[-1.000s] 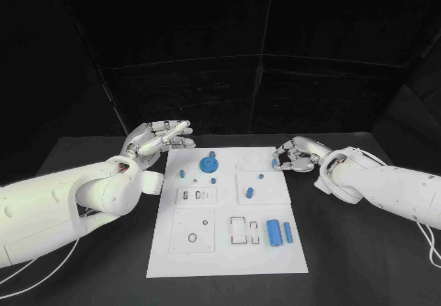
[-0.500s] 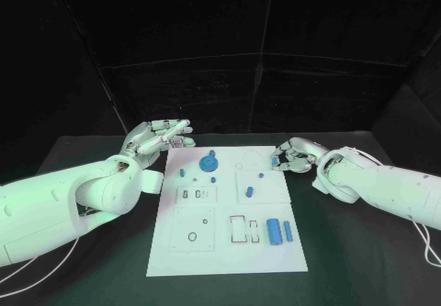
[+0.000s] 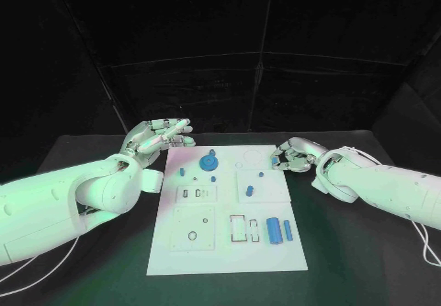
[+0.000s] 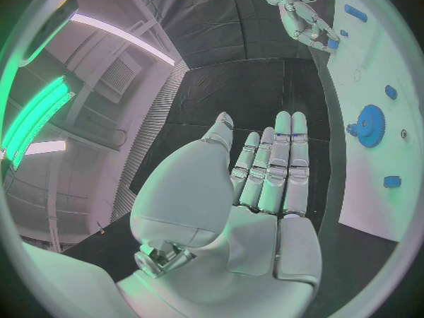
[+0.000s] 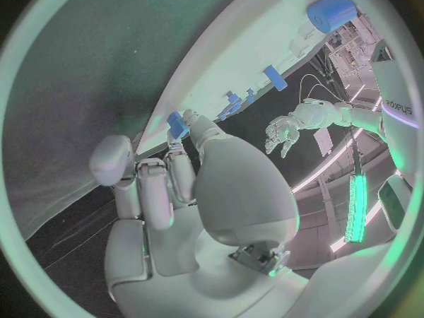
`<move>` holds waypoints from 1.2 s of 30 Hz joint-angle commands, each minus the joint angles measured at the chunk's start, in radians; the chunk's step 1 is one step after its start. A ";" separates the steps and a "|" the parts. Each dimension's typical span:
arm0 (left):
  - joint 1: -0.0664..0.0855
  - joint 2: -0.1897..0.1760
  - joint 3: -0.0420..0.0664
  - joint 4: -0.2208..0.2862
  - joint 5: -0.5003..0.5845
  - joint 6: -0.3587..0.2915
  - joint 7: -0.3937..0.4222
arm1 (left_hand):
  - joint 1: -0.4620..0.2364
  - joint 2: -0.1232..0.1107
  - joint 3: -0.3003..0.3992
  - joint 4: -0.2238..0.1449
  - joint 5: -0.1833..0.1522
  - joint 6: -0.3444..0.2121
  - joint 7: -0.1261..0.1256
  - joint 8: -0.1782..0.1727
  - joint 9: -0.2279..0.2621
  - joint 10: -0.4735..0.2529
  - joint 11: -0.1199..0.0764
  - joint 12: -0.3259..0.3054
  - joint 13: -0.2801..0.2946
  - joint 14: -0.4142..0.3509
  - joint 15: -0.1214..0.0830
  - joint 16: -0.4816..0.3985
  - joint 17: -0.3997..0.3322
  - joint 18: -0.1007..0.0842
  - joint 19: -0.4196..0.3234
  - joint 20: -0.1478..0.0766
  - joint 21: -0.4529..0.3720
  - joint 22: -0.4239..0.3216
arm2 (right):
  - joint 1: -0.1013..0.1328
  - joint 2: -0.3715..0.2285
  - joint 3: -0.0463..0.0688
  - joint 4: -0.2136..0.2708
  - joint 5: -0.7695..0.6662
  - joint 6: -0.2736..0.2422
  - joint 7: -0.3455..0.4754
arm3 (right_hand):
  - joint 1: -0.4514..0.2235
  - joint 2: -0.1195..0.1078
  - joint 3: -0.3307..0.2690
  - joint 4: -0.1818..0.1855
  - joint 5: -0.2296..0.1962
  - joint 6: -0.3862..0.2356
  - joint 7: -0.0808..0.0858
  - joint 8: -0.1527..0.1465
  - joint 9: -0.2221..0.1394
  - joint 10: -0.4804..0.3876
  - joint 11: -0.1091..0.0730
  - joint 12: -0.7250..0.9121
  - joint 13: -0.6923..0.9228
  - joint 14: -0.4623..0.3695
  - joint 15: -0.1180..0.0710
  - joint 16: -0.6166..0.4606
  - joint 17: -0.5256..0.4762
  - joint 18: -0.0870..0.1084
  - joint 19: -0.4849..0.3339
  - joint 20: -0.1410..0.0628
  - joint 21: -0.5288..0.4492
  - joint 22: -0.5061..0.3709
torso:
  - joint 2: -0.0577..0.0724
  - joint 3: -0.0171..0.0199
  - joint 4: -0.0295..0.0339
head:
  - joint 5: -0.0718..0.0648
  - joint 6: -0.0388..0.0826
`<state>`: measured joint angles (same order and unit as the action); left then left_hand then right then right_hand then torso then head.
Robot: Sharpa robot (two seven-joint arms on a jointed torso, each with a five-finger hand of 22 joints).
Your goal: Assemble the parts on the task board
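Note:
The white task board (image 3: 225, 255) lies mid-table. On it stand a blue gear (image 3: 208, 164), several small blue pegs, and near the front a thick blue cylinder (image 3: 273, 230) beside a thinner one (image 3: 287, 231). My right hand (image 3: 294, 155) hovers at the board's far right edge with its fingers curled. It pinches a small blue part (image 5: 177, 124) at its fingertips, just over the board (image 5: 221, 56). My left hand (image 3: 162, 134) hangs off the board's far left corner with fingers (image 4: 283, 162) straight and together, holding nothing. The left wrist view also shows the gear (image 4: 369, 125).
Rectangular slots and small round holes mark the board's near half (image 3: 241, 231). Black table (image 3: 358, 255) surrounds the board, with a dark curtain behind. My left forearm (image 3: 83, 197) lies along the board's left side and my right forearm (image 3: 386, 188) along its right.
My right forearm has edged slightly toward the board. Both hands keep their poses, and the parts on the board stay put.

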<state>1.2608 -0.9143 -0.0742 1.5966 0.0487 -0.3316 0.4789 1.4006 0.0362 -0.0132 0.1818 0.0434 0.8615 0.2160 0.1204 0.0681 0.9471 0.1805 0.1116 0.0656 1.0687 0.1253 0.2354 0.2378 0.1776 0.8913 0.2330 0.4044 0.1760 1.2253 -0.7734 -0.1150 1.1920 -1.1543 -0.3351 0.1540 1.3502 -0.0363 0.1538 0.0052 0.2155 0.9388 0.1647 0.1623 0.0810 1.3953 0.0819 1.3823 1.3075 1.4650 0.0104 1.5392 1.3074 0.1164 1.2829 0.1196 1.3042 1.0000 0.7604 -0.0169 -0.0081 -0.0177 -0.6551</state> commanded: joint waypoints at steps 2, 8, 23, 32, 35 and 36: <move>0.001 0.000 0.001 0.002 -0.002 0.015 0.003 | 0.006 0.007 -0.001 -0.007 0.005 0.006 0.013 -0.005 -0.001 0.009 0.000 -0.006 0.000 -0.006 0.002 -0.006 0.002 0.001 -0.009 -0.002 -0.005 -0.001 | 0.001 0.003 0.000 -0.002 -0.005 0.002 -0.003 | 0.000 0.013 0.003 -0.004 0.007 0.008 -0.003 0.007 0.001 0.004 -0.006 0.007 0.051 0.089 -0.008 0.004 0.190 -0.011 0.003 -0.009 0.007 0.003 | 0.000 -0.0002 0.0007 | 0.000 -0.001; 0.001 0.000 0.001 0.002 -0.002 0.017 0.002 | 0.006 0.007 -0.001 -0.007 0.005 0.006 0.013 -0.005 -0.001 0.009 0.000 -0.006 0.000 -0.006 0.002 -0.006 0.002 0.001 -0.009 -0.002 -0.005 -0.001 | 0.001 0.004 0.000 -0.004 -0.005 -0.006 -0.002 | -0.001 0.024 0.009 -0.002 0.008 0.027 -0.009 0.016 0.003 0.008 -0.011 0.010 0.055 0.090 -0.012 0.005 0.192 -0.012 0.006 -0.012 0.010 0.008 | 0.000 0.0003 0.0003 | 0.000 -0.002; 0.001 -0.008 0.001 0.009 -0.002 0.017 0.002 | 0.006 0.007 -0.001 -0.007 0.005 0.006 0.013 -0.005 -0.001 0.009 0.000 -0.006 0.000 -0.006 0.002 -0.006 0.002 0.001 -0.009 -0.002 -0.005 -0.001 | 0.001 -0.010 0.001 0.023 0.007 -0.097 -0.008 | 0.022 0.075 0.061 -0.014 -0.026 0.081 -0.035 0.051 0.010 0.021 -0.035 0.019 0.068 0.093 -0.032 0.011 0.208 -0.019 0.030 -0.031 0.030 0.050 | -0.004 -0.0056 -0.0020 | 0.001 -0.001; 0.002 -0.012 0.001 0.006 -0.002 0.015 0.002 | 0.007 0.007 -0.001 -0.008 0.005 0.007 0.014 -0.006 -0.001 0.010 0.001 -0.007 0.000 -0.006 0.002 -0.007 0.003 0.002 -0.009 -0.001 -0.007 -0.003 | 0.012 -0.035 0.002 0.151 0.019 -0.110 -0.091 | 0.012 0.072 0.062 -0.010 -0.030 0.078 -0.034 0.048 0.008 0.020 -0.034 0.016 0.066 0.094 -0.033 0.012 0.210 -0.020 0.033 -0.033 0.032 0.055 | -0.005 -0.0075 -0.0015 | 0.014 0.005; 0.002 -0.012 0.001 0.001 -0.002 0.013 0.002 | 0.007 0.007 -0.001 -0.008 0.005 0.007 0.014 -0.006 -0.001 0.010 0.000 -0.007 0.000 -0.006 0.002 -0.007 0.003 0.002 -0.009 -0.001 -0.007 -0.003 | 0.016 -0.026 0.002 0.206 0.016 -0.115 -0.137 | 0.008 0.070 0.062 -0.008 -0.032 0.076 -0.033 0.047 0.007 0.018 -0.034 0.013 0.063 0.094 -0.033 0.012 0.210 -0.021 0.034 -0.033 0.032 0.055 | -0.005 -0.0086 -0.0006 | 0.023 0.006; 0.002 -0.012 0.001 -0.001 -0.002 0.013 0.002 | 0.007 0.007 -0.001 -0.008 0.005 0.007 0.014 -0.006 -0.001 0.010 0.000 -0.007 0.000 -0.006 0.002 -0.007 0.003 0.002 -0.009 -0.001 -0.007 -0.003 | 0.017 -0.022 0.002 0.220 0.011 -0.117 -0.150 | 0.007 0.070 0.062 -0.007 -0.032 0.075 -0.033 0.046 0.006 0.017 -0.034 0.012 0.062 0.094 -0.033 0.012 0.210 -0.021 0.034 -0.033 0.033 0.056 | -0.005 -0.0086 -0.0004 | 0.025 0.006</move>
<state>1.2612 -0.9265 -0.0742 1.5976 0.0487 -0.3271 0.4767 1.4047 0.0403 -0.0161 0.1789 0.0435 0.8652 0.2197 0.1204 0.0681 0.9471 0.1805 0.1078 0.0656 1.0687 0.1253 0.2315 0.2399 0.1776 0.8877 0.2294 0.3999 0.1743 1.2396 -0.8010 -0.1136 1.3909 -1.1424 -0.4247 0.0769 1.3643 0.0313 0.2138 -0.0042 0.1815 1.0070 0.1361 0.2066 0.0864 1.4149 0.0551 1.3977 1.3075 1.4668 -0.0164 1.5472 1.3073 0.1164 1.3080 0.0875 1.3313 1.0541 0.7555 -0.0245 -0.0099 0.0012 -0.6490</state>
